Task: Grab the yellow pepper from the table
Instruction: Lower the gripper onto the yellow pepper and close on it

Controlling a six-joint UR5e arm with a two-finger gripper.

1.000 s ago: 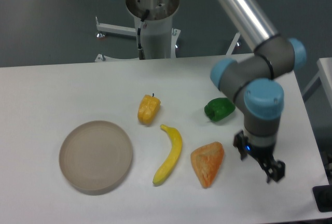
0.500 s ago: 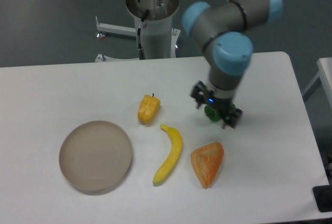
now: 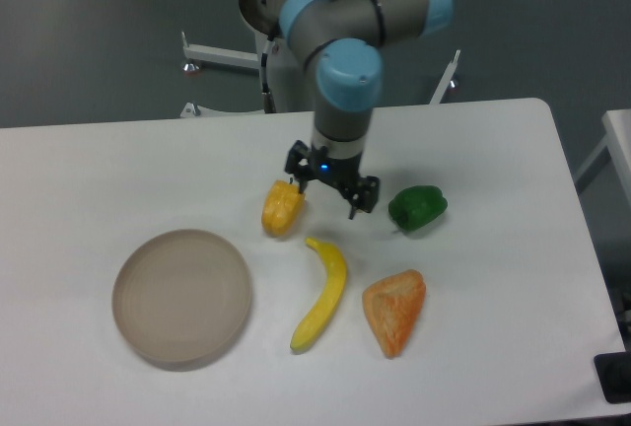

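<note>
Yellow pepper (image 3: pixel 282 208) lies on the white table (image 3: pixel 118 175), near its middle, dark stem toward 12 o'clock. Gripper (image 3: pixel 330 193) hangs just at its 3 o'clock, fingers spread wide, nothing between them; one fingertip sits close by the pepper's stem end. Banana (image 3: pixel 322 293) at the pepper's 5 o'clock. Orange wedge (image 3: pixel 394 311) beyond it. Green pepper (image 3: pixel 417 207) at 3 o'clock, past the gripper. Round beige plate (image 3: pixel 181 295) at 8 o'clock.

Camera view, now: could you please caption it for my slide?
Open claw hovers beside the yellow pepper on the table.
</note>
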